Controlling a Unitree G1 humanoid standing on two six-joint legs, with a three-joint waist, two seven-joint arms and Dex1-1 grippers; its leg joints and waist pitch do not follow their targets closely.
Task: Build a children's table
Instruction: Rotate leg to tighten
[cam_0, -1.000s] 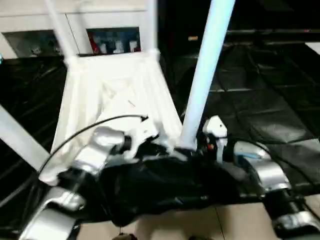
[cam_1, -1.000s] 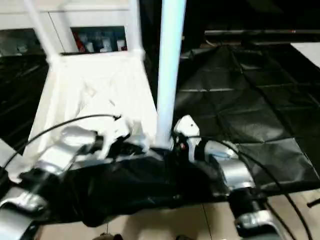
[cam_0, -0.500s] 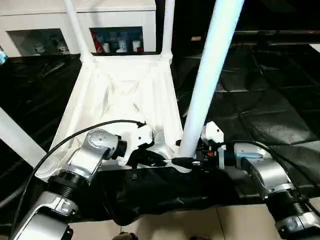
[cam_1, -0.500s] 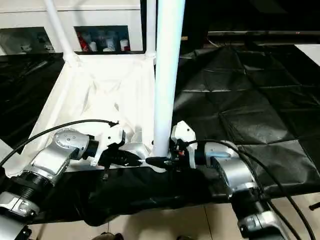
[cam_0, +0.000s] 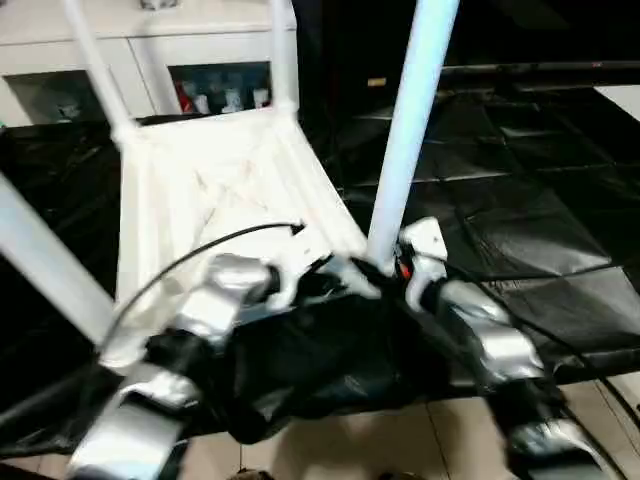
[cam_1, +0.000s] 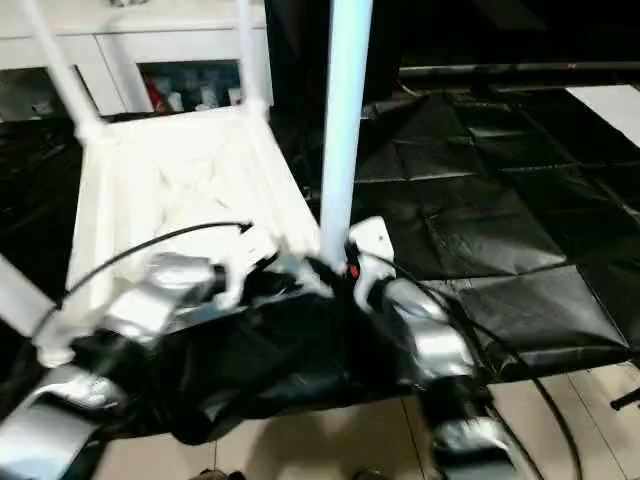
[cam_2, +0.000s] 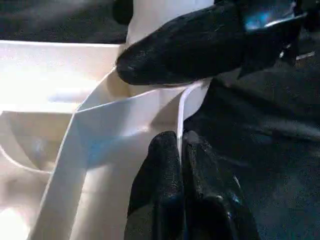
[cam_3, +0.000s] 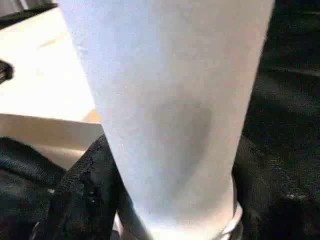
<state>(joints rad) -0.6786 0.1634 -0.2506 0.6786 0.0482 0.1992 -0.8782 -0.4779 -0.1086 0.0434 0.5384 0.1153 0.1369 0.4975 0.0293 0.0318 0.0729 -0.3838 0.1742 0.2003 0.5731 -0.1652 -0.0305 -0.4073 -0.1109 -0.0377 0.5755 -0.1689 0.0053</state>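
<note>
Black sheet (cam_0: 560, 230) unchanged; right hand (cam_0: 385, 272) narrowed around leg (cam_0: 405, 140).

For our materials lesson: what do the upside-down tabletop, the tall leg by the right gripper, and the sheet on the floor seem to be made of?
Tabletop: probably white moulded plastic; thin walls and ribs, slight sheen.
Leg: likely the same plastic; a smooth, seamless white tube.
Floor sheet: apparently thin black plastic film; glossy, creased and wrinkled.

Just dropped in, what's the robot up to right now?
The white plastic tabletop lies upside down on black sheeting, with legs standing in its corners. The left gripper is shut, pinching the tabletop's thin edge. The right gripper is around the base of the near white tube leg at its corner socket.
</note>
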